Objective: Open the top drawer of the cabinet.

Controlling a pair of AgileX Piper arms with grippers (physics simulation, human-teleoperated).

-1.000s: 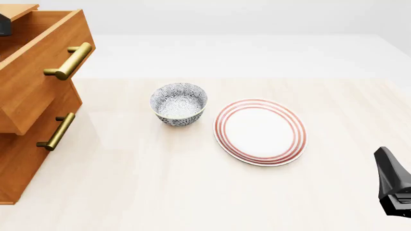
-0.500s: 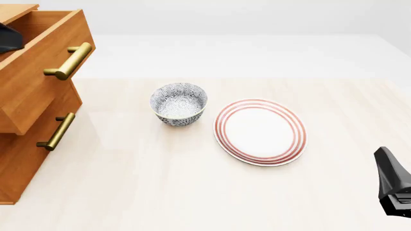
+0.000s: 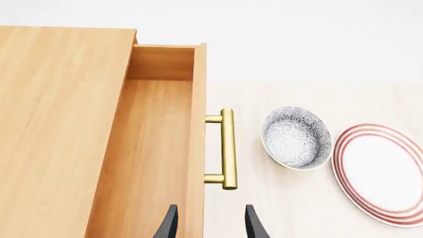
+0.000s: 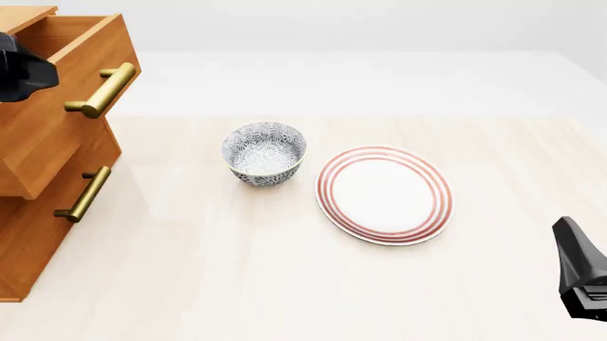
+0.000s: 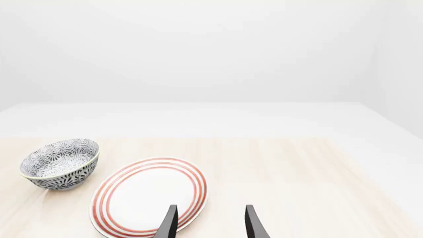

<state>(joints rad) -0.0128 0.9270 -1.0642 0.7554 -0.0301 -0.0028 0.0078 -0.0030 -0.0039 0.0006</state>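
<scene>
Top drawer (image 4: 67, 85) pulled out of cabinet (image 4: 38, 234), 10 o'clock in front view; interior exposed, task looks done. Left gripper (image 3: 208, 223) above drawer front, fingers apart, empty, clear of handle (image 3: 227, 148). Right gripper (image 5: 208, 223) parked 4 o'clock, spread, empty.

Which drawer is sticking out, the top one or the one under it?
The top drawer of the cabinet is pulled out, so its inside shows. The drawer below sits further back, shut.
</scene>
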